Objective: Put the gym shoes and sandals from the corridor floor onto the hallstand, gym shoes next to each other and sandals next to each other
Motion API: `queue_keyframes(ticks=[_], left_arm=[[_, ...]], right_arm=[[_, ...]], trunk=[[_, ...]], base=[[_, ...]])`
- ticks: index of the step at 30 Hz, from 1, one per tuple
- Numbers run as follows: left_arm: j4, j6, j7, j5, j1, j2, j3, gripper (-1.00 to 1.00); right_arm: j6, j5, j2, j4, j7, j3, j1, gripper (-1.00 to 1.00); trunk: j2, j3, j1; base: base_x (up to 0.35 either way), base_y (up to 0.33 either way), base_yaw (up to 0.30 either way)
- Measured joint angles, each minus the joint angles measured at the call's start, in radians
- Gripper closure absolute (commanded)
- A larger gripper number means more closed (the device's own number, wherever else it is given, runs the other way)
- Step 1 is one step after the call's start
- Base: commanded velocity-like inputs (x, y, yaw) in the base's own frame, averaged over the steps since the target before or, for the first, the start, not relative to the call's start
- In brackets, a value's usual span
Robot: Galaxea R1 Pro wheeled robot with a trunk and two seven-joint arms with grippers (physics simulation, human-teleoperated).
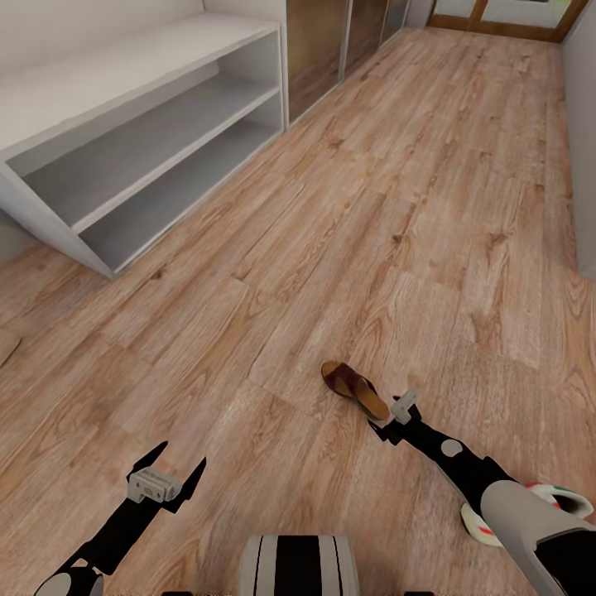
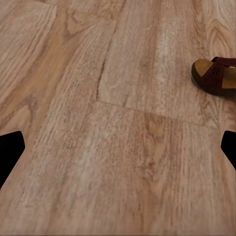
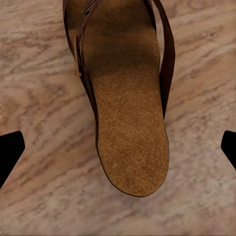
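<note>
Head view: right arm (image 1: 497,497) hides most of a gym shoe (image 1: 556,494); both claws spread, right claw (image 1: 396,418) by a sandal (image 1: 354,389).

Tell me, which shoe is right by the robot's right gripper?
The brown sandal lying on the wood floor, just ahead of the right gripper. The white sneaker with green stripes sits farther back, under that arm.
</note>
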Motion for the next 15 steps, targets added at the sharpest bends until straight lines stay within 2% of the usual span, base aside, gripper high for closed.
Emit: queue_keyframes(ticks=[15], left_arm=[[0.0,0.0,0.0,0.0,0.0,0.0,0.0,-1.0]], right_arm=[[0.0,0.0,-0.001,0.0,-0.001,0.001,0.0,-1.0]], trunk=[[0.0,-0.023,0.0]], base=[[0.0,0.0,0.0]])
